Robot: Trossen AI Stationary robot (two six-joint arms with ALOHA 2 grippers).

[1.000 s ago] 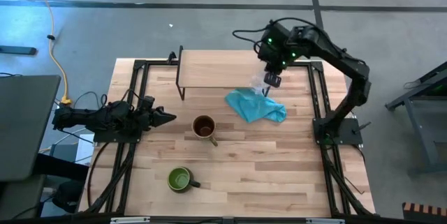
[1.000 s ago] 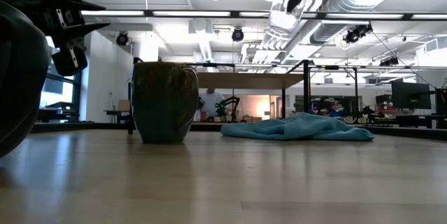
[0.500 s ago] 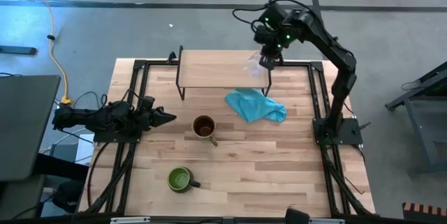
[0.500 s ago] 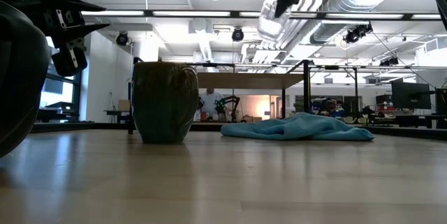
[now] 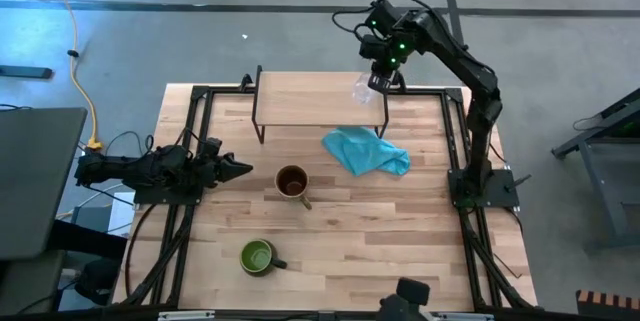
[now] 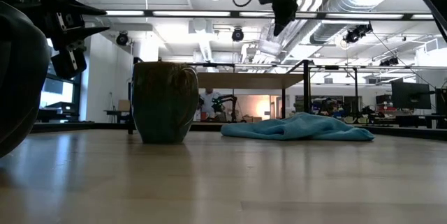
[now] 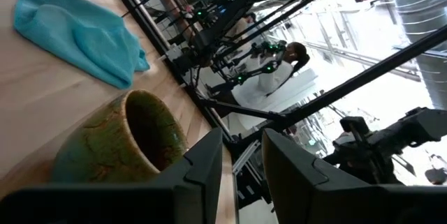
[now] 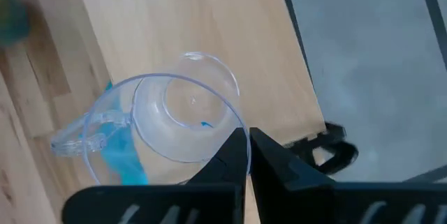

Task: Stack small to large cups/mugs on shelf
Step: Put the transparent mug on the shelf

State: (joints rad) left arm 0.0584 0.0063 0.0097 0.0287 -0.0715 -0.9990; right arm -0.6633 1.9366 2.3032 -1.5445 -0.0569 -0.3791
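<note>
Carried from above the teal cloth (image 5: 366, 151) to the shelf (image 5: 310, 99) end, the clear glass cup (image 5: 364, 88) is held clamped by its rim in the right gripper (image 5: 381, 79), placement pending; left gripper (image 5: 240, 169) idle, part-open, empty.

You had the shelf (image 5: 305, 96) top bare except at its right end, where the right end effector (image 5: 378, 82) hung with the glass cup (image 5: 364, 89). The blue cloth (image 5: 365, 151) and tan mug (image 5: 292, 182) blocked the bench (image 5: 400, 231) before it.
</note>
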